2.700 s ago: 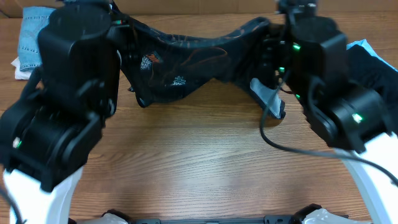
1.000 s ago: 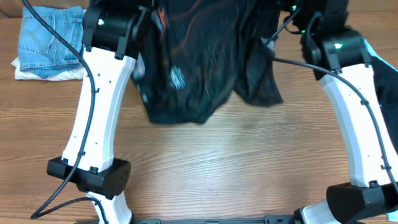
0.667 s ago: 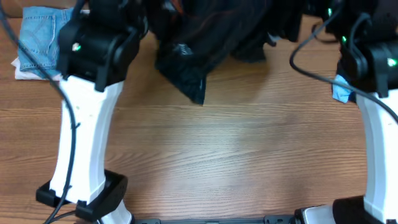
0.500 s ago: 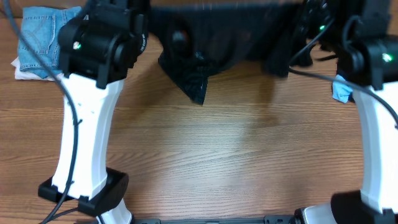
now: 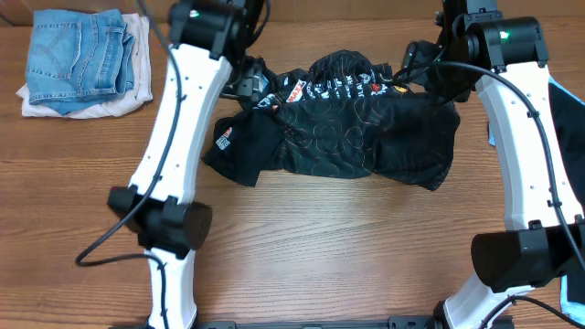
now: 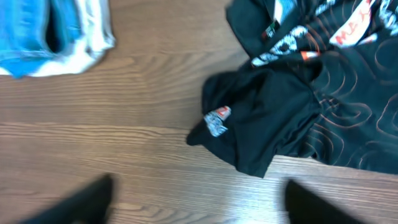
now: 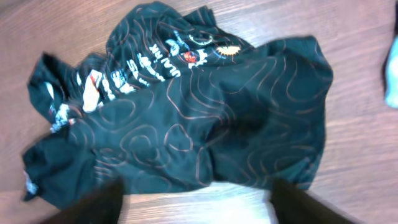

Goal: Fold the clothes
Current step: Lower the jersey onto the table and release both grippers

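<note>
Surface: wooden table (image 5: pixel 320 265), bare on the near side of the jersey.
Jersey: black jersey (image 5: pixel 338 137) with thin contour lines, lying on the table in a wide, rumpled heap. Logos bunched along its far edge, one sleeve (image 6: pixel 249 124) poking out at its left corner.
Left gripper: left gripper (image 6: pixel 199 202) with fingers spread wide and nothing between them, hanging over bare wood just left of the jersey's sleeve.
Right gripper: right gripper (image 7: pixel 199 202) likewise wide apart and empty, above the jersey's right side.
Other clothes: jeans (image 5: pixel 78 55) on a pale cloth (image 5: pixel 132 87), well left of the jersey. Black-and-blue garment (image 5: pixel 569 128) near the jersey's right side, apart from it.
Stage: judged early, with the jersey neither flat nor folded yet.
Risk: pinching a bunched ridge could catch two layers at once, and any fold would then lock the creases in. A pull from one corner only would likely drag the heap sideways — possibly onto the black-and-blue garment. The tucked-under sleeve may stay hidden and spoil the fold line.
</note>
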Controlling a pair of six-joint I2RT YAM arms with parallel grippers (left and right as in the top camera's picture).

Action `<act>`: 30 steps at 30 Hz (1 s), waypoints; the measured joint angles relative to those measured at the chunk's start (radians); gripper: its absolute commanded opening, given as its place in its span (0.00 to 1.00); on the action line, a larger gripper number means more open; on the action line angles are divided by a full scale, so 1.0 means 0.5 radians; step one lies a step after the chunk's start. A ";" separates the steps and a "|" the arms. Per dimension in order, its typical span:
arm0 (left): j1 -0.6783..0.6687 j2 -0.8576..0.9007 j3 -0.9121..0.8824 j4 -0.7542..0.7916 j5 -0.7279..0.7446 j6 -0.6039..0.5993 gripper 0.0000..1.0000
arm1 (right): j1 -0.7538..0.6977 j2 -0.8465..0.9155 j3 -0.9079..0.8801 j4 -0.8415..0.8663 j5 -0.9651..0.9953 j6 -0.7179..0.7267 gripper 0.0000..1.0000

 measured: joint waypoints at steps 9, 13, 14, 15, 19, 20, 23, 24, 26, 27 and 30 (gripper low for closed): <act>0.165 0.220 -0.001 -0.003 0.207 0.021 1.00 | 0.000 0.000 0.000 -0.015 0.008 -0.005 1.00; 0.343 0.298 -0.001 -0.003 0.377 0.044 1.00 | 0.001 0.000 0.000 -0.014 0.008 -0.005 1.00; 0.392 0.310 -0.006 -0.002 0.410 0.052 1.00 | 0.000 0.000 0.000 -0.014 0.008 -0.005 1.00; 0.439 0.320 -0.011 -0.003 0.447 0.061 1.00 | 0.000 0.000 0.000 -0.013 0.008 -0.005 1.00; 0.617 0.329 -0.095 -0.003 0.734 0.189 0.96 | 0.000 0.000 0.000 0.001 0.008 -0.005 1.00; 0.658 0.329 -0.133 -0.003 0.813 0.235 0.95 | 0.000 0.000 0.000 0.002 0.008 -0.005 1.00; 0.723 0.330 -0.269 0.007 0.964 0.345 0.93 | 0.000 0.000 0.000 0.024 0.008 -0.005 1.00; 0.729 0.330 -0.315 0.021 0.996 0.381 0.92 | 0.000 0.000 0.000 0.038 0.008 -0.005 1.00; 0.724 0.331 -0.390 0.059 1.041 0.436 0.90 | 0.001 0.000 0.000 0.059 0.008 -0.006 1.00; 0.719 0.332 -0.422 0.095 1.042 0.460 0.89 | 0.000 0.000 0.000 0.066 0.008 -0.005 1.00; 0.703 0.333 -0.517 0.236 0.980 0.511 0.84 | 0.001 0.000 0.000 0.089 0.008 -0.005 1.00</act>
